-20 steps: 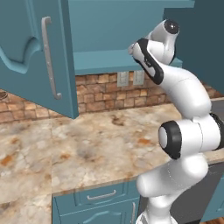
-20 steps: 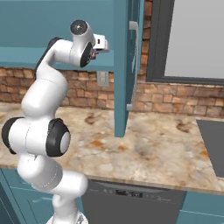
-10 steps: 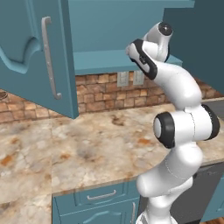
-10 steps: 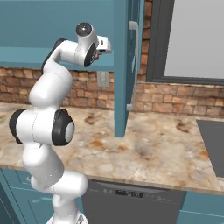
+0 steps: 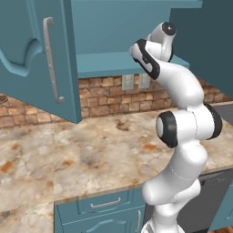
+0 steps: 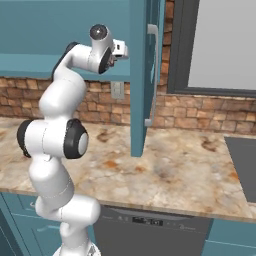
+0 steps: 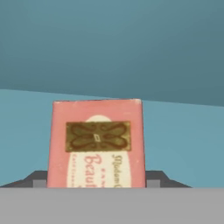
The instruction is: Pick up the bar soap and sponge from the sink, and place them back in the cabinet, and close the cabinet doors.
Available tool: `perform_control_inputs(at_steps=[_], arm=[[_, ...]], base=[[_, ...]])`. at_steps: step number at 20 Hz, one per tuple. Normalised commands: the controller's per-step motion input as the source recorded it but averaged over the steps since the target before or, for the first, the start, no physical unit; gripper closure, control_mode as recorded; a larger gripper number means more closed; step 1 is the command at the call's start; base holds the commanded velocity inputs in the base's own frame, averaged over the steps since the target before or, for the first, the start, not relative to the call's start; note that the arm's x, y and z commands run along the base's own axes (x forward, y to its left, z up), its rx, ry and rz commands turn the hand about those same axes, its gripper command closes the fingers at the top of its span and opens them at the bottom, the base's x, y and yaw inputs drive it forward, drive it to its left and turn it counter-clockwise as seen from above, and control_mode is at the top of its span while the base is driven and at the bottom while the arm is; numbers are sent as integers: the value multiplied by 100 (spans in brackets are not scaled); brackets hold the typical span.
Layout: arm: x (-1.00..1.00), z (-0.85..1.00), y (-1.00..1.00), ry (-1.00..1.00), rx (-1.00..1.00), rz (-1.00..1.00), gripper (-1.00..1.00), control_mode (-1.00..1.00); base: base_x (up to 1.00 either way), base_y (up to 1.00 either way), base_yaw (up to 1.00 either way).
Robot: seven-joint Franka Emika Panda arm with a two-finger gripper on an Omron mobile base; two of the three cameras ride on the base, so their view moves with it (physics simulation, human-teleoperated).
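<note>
1. We have the pinkish-red rectangular bar soap (image 7: 97,144), printed with a brown emblem and cursive lettering, clamped between the two small dark fingertips (image 7: 37,179) of the gripper (image 7: 97,181); the jaws are closed tight on its sides, so it stands upright in front of the hand camera.
2. The white arm (image 5: 182,123) is raised high and reaches into the tall teal-blue cabinet (image 5: 118,27), so we judge the soap is above the flat teal shelf (image 7: 183,144), ready to be set down.
3. Both arched-panel teal cabinet doors (image 5: 36,54) with long silver bar handles (image 5: 51,59) stand swung open, giving the arm room to enter.
4. Below lies the speckled beige stone counter (image 6: 175,165); we cannot tell where the sponge is.
</note>
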Motion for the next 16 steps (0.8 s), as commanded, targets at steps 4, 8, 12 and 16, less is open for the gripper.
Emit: perform_control_inputs(at_steps=[4, 8, 12, 16], arm=[[7, 0, 0, 1, 0, 0, -100, -100], [4, 0, 0, 0, 0, 0, -100, -100], [0, -1, 0, 0, 0, 0, -100, -100], [0, -3, 0, 0, 0, 0, -100, -100]], base=[[0, 0, 0], [0, 0, 0], [0, 0, 0], [0, 0, 0]])
